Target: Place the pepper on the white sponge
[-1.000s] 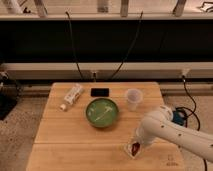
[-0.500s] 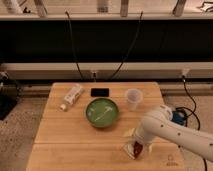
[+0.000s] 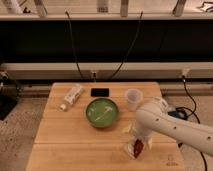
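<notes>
My gripper [image 3: 136, 148] hangs from the white arm [image 3: 165, 125] that reaches in from the right. It is low over the front right of the wooden table [image 3: 60, 145]. It is open above the small dark red pepper [image 3: 137, 147], which sits below it close to the tabletop. A small pale corner [image 3: 126, 129] shows at the arm's left edge, just right of the green bowl [image 3: 102, 112]. It looks like one of the open gripper's fingers, and the arm hides most of it. The pepper is in front of that corner and a little to its right.
A white bottle [image 3: 71, 96] lies at the back left. A black phone [image 3: 100, 92] lies behind the bowl. A translucent cup [image 3: 132, 98] stands at the back right. Cables hang behind the table, and a blue object sits on the floor at the right.
The gripper has risen slightly over the table. The other objects have not moved.
</notes>
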Action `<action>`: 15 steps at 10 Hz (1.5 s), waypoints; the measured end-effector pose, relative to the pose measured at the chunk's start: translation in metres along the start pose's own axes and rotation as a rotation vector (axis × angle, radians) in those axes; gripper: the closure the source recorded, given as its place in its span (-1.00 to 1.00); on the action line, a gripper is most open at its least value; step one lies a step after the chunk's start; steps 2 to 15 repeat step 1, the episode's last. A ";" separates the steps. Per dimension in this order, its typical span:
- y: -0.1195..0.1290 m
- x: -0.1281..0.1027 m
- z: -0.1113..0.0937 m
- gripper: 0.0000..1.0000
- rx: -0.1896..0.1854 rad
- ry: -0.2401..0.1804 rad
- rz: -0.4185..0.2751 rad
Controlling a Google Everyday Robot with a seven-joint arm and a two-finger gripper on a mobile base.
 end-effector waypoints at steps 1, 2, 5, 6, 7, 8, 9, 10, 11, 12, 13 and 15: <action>0.003 0.000 -0.005 -0.60 0.001 -0.007 0.008; 0.003 0.000 -0.005 -0.60 0.001 -0.007 0.008; 0.003 0.000 -0.005 -0.60 0.001 -0.007 0.008; 0.003 0.000 -0.005 -0.60 0.001 -0.007 0.008; 0.003 0.000 -0.005 -0.60 0.001 -0.007 0.008; 0.003 0.000 -0.005 -0.60 0.001 -0.007 0.008; 0.003 0.000 -0.005 -0.60 0.001 -0.007 0.008; 0.003 0.000 -0.005 -0.60 0.001 -0.007 0.008; 0.003 0.000 -0.005 -0.60 0.001 -0.007 0.008; 0.003 0.000 -0.005 -0.60 0.001 -0.007 0.008; 0.003 0.000 -0.005 -0.60 0.001 -0.007 0.008; 0.003 0.000 -0.005 -0.60 0.001 -0.007 0.008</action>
